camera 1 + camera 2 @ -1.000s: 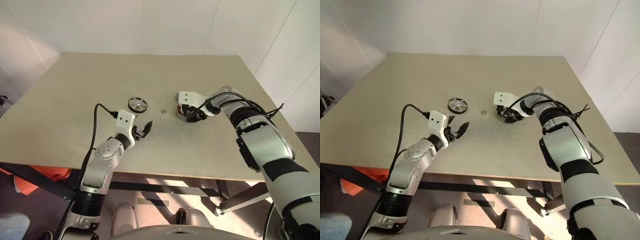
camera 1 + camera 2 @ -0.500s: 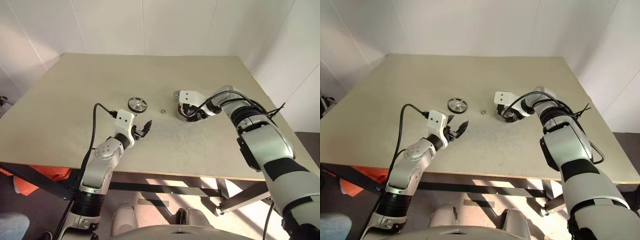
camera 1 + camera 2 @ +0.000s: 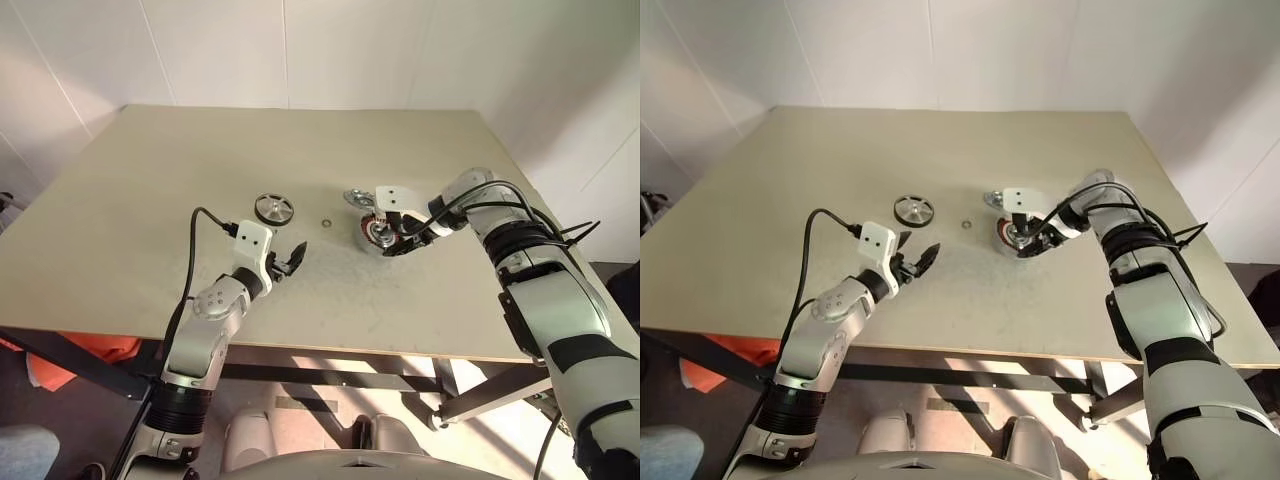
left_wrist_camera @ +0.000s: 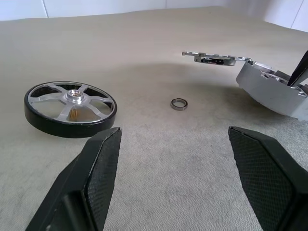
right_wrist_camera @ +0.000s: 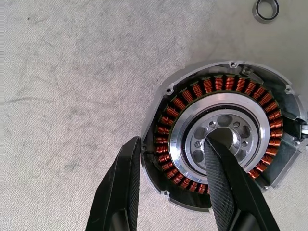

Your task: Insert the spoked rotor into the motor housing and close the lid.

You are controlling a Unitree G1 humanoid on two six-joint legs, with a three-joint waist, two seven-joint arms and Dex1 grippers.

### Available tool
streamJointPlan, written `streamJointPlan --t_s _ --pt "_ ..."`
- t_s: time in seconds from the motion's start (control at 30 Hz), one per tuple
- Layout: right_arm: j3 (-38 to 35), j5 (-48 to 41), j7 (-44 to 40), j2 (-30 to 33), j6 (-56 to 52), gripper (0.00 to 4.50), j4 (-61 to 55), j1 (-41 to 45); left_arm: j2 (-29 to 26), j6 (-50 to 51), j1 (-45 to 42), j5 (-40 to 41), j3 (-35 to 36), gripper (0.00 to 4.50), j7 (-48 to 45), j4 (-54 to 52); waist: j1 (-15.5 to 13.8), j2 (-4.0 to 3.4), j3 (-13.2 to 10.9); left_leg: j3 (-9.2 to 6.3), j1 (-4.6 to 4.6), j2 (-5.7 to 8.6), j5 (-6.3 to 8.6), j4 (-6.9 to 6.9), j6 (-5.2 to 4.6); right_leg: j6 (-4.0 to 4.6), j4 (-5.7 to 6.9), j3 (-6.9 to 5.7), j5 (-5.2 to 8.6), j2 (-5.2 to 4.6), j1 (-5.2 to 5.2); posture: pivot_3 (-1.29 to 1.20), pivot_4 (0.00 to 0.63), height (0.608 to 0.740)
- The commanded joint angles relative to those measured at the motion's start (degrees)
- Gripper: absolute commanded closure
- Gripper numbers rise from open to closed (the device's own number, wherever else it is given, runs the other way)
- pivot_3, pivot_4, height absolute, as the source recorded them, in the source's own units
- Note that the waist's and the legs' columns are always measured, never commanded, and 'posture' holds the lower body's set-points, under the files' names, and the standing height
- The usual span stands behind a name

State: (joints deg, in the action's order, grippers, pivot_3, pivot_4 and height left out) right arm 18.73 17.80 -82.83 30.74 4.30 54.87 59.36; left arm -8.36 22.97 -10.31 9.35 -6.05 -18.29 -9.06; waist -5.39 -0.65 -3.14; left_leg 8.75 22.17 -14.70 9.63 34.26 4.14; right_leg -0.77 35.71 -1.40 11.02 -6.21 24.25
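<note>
The motor housing (image 5: 269,159), a silver puck with copper windings, stands tilted on the table right of centre (image 3: 372,237). My right gripper (image 5: 172,142) is shut on it, one finger outside the rim and the other in the central bearing hole. The lid (image 3: 354,197), a flat grey notched disc, lies just behind the housing (image 4: 215,58). The spoked rotor (image 3: 274,209), dark-rimmed with silvery spokes, lies flat left of centre (image 4: 70,108). My left gripper (image 3: 289,260) hovers open just in front of the rotor, with nothing between its fingers.
A small metal ring (image 3: 326,221) lies loose between the rotor and the housing (image 4: 179,103). The beige table (image 3: 150,170) runs to a white wall behind. Its near edge runs beneath my left arm.
My right arm has drawn back to the right, closing on the housing and dragging it nearer and tilted. The lid now shows behind it. The left arm is unmoved.
</note>
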Motion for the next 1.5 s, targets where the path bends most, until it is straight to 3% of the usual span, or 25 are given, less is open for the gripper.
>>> streamJointPlan --t_s 0.03,0.33,0.8,1.07,1.33,1.5 --pt "-2.2 -4.2 -3.3 2.1 -5.3 2.59 -12.6 -2.2 0.0 -1.0 0.0 -0.2 -0.2 0.75 -0.1 -1.2 0.0 0.00 0.0 0.00 -0.01 0.01 0.00 0.00 0.00 0.00 0.01 0.01 0.00 0.00 0.00 0.00 0.000 0.740" --pt "-0.2 -6.6 -3.9 5.3 -15.6 2.59 -31.9 -13.6 -0.3 -0.5 0.7 -0.2 0.0 0.75 -0.3 -1.7 -0.1 0.01 0.0 0.01 -0.11 0.01 0.00 -0.01 0.00 -0.01 -0.01 0.05 0.00 0.00 -0.07 0.00 0.000 0.740" --pt "3.0 -8.4 -0.3 2.1 -27.5 2.59 -43.2 -19.5 -1.3 0.2 1.1 -0.1 0.2 0.75 -0.5 -2.7 0.2 0.05 0.0 0.01 -0.26 0.00 -0.02 -0.06 0.04 -0.02 -0.04 0.08 0.01 0.02 -0.16 0.00 0.000 0.740" --pt "0.7 -11.7 0.9 1.3 -29.7 0.05 -44.2 -17.0 -1.6 0.2 0.4 -0.1 0.1 0.75 -0.7 -2.0 0.3 0.05 0.0 0.01 -0.46 0.02 -0.06 -0.07 0.11 -0.04 -0.02 0.10 0.01 0.02 -0.28 0.00 0.000 0.740" --pt "-1.3 -20.3 -0.1 1.3 -36.0 0.05 -51.9 -13.6 -1.3 -0.1 -0.8 0.0 0.0 0.75 -1.1 -0.6 0.0 0.05 0.0 0.00 -0.43 0.01 -0.06 -0.09 0.11 -0.03 -0.01 0.08 0.01 0.02 -0.27 0.00 0.000 0.740" --pt "-1.4 -20.5 7.1 -2.7 -37.0 0.05 -46.6 -10.6 -1.2 -0.3 -1.1 0.1 0.4 0.75 -1.3 -0.2 0.0 0.05 0.0 0.00 -0.44 0.01 -0.06 -0.10 0.12 -0.03 -0.01 0.08 0.01 0.01 -0.27 0.00 0.000 0.740"
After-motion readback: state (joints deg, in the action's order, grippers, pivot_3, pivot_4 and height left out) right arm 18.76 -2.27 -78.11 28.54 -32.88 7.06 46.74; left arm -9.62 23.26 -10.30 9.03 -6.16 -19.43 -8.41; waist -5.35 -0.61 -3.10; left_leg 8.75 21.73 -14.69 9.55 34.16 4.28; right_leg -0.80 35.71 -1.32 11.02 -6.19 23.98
